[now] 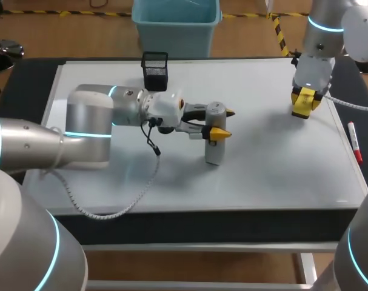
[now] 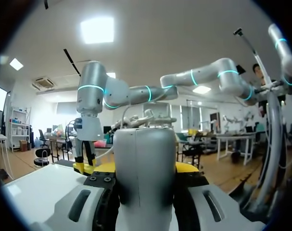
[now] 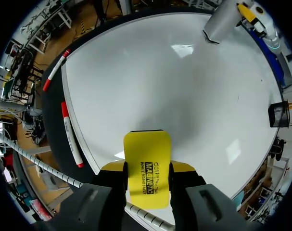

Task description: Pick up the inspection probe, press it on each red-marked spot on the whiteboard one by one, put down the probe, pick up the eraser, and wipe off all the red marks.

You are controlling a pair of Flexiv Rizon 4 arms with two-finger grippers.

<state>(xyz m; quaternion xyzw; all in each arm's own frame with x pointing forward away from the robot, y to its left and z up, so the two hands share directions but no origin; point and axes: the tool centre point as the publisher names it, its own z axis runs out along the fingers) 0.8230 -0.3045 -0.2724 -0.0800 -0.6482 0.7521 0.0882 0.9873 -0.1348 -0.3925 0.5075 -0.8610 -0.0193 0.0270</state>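
Judging by the whiteboard (image 1: 274,163), you look nearly done: no red marks show, your right gripper (image 3: 146,169) clamps the yellow eraser (image 3: 146,151), your left gripper (image 1: 224,123) grips the inspection probe (image 1: 213,151)

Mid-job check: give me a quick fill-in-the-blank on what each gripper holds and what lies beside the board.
1. The left gripper is shut on the grey ____.
2. The right gripper is shut on a ____ eraser.
3. A marker lies just off the whiteboard's ____ edge.

Missing words: probe; yellow; right.
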